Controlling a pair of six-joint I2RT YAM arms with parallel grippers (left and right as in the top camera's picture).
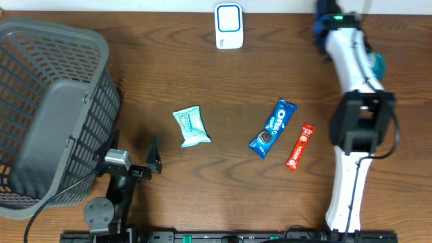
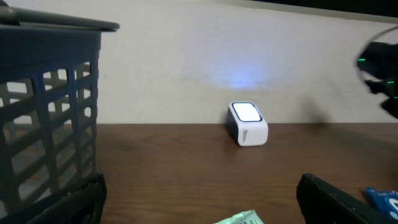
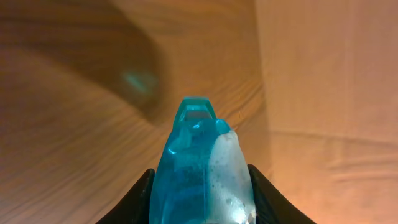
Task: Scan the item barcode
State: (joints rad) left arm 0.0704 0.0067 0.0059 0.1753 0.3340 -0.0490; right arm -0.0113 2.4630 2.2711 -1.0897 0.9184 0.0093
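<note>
My right gripper (image 3: 202,196) is shut on a translucent blue bottle (image 3: 200,162), its black fingers (image 3: 138,198) pressed to both sides. From overhead, only a teal bit of the bottle (image 1: 378,66) shows beside the white right arm at the far right, above the table. The white scanner (image 1: 229,25) with a blue-lit face stands at the back middle, also visible as the scanner (image 2: 247,123) in the left wrist view. No barcode is visible on the bottle. My left gripper (image 1: 133,150) rests open near the front left, with nothing between its fingers (image 2: 336,200).
A grey mesh basket (image 1: 40,101) fills the left side. A mint green packet (image 1: 191,127), a blue Oreo packet (image 1: 273,128) and a red bar (image 1: 300,147) lie mid-table. A wall runs behind the scanner.
</note>
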